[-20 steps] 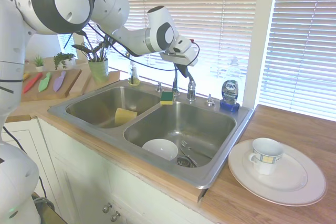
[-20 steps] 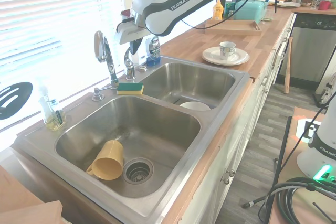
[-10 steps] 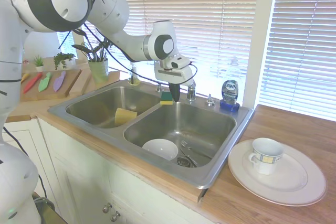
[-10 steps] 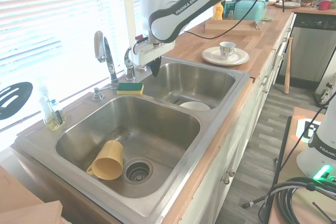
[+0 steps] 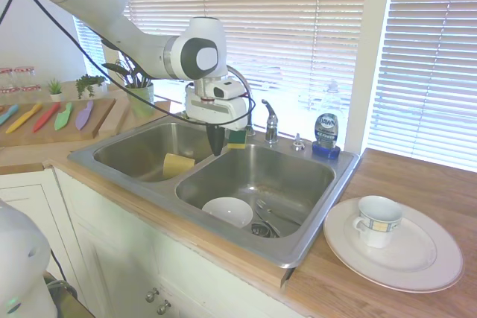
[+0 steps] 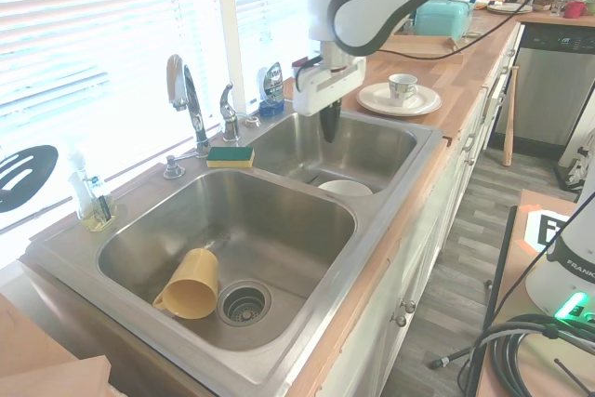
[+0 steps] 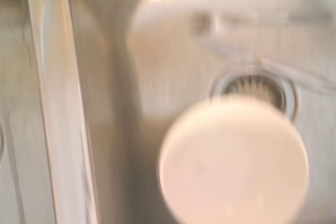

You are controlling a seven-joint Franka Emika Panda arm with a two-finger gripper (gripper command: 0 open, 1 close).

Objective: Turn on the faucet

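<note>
1. Near counter: a white plate [image 5: 417,267] carries one cup [image 5: 376,221].
2. Basin below the gripper: holds a white bowl [image 5: 228,211] beside the drain, with utensils lying near it. The wrist view, blurred, shows this bowl and the drain from above.
3. Other basin: holds a yellow cup [image 6: 189,297] on its side next to the drain.
4. Gripper [image 6: 329,129]: hangs over the divider area, fingers pointing down and pressed together, gripping nothing. It stands well apart from the faucet.
5. Faucet [image 6: 187,102]: mounted on the back ledge, behind a green-and-yellow sponge [image 6: 230,155]. Its separate lever handle [image 6: 227,105] stands just beside the spout.
6. Handling, as judged: rigid chrome, fixed, smooth and likely slippery. Push the lever at its free end; no grasp appears necessary.
7. Far ledge: a dish soap bottle [image 5: 326,133] stands by the window.
</note>
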